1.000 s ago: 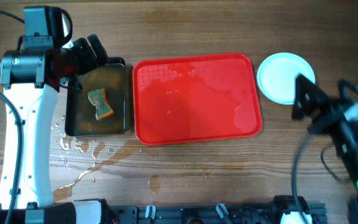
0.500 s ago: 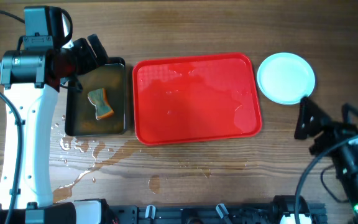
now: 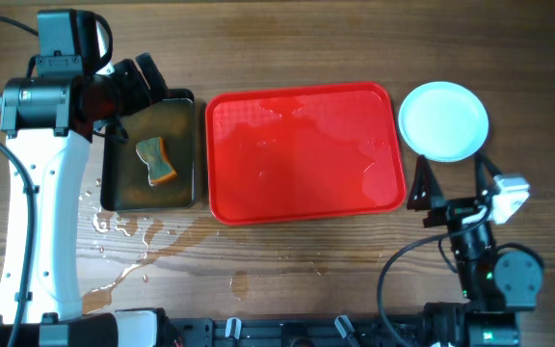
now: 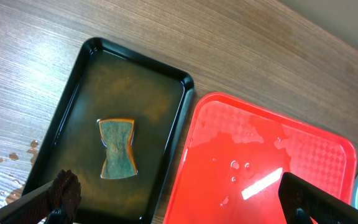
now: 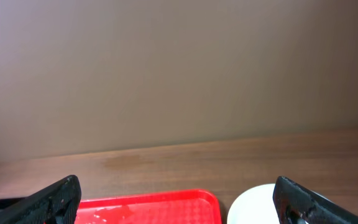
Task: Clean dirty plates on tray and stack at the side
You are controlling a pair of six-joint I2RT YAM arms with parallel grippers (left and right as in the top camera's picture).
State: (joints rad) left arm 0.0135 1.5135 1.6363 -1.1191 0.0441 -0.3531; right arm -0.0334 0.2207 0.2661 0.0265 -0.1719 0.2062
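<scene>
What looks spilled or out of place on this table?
Water is spilled on the wooden table, in puddles and streaks along the robot's side of the black tray, mostly near its left corner. Droplets also sit on the red tray. Nothing else stands out.

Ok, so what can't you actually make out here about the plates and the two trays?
Plate count: overhead shows only the top plate beside the red tray; it hides anything stacked beneath.
Left wrist view: that plate is a sliver cut by the right edge.
Right wrist view: the bottom edge cuts both plate and tray.
Underside of the sponge: faces down in the murky water of the black tray.
</scene>
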